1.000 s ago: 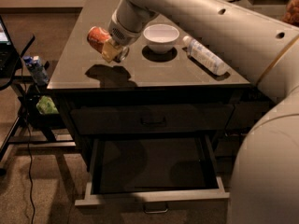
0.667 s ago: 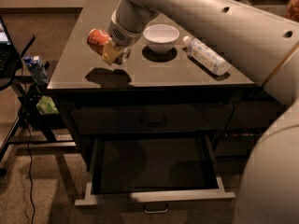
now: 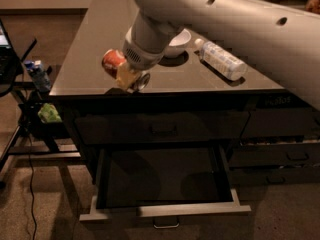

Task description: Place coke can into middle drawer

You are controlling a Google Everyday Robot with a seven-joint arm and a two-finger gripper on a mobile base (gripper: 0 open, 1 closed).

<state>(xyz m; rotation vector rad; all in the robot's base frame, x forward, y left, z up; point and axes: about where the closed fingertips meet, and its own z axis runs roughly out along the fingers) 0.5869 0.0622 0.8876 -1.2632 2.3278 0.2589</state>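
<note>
Coke can point(image 3: 113, 63): clamped on its side in the claw point(image 3: 128, 76), over the near left part of the worktop point(image 3: 90, 44), close to its near edge. Shows only a red end at left and a silver end at right, with the middle hidden behind the pale fingers point(image 3: 124, 77). It hangs clear of the worktop.

Arm point(image 3: 225, 19): comes in from the upper right, cut off by the top and right borders. Covers most of the white bowl point(image 3: 178, 39) behind the claw. Clear bottle point(image 3: 222, 60): lies flat to the right, well apart from the can.

Middle drawer point(image 3: 190, 209): pulled out toward the near side, below the can and slightly to its right. Dark inside and hard to read, with a light grey front lip and a small loop handle near the bottom border. Closed dark drawer front point(image 3: 125, 129) between the worktop edge and the opening. Open air in front of that closed front, above the drawer's mouth.
</note>
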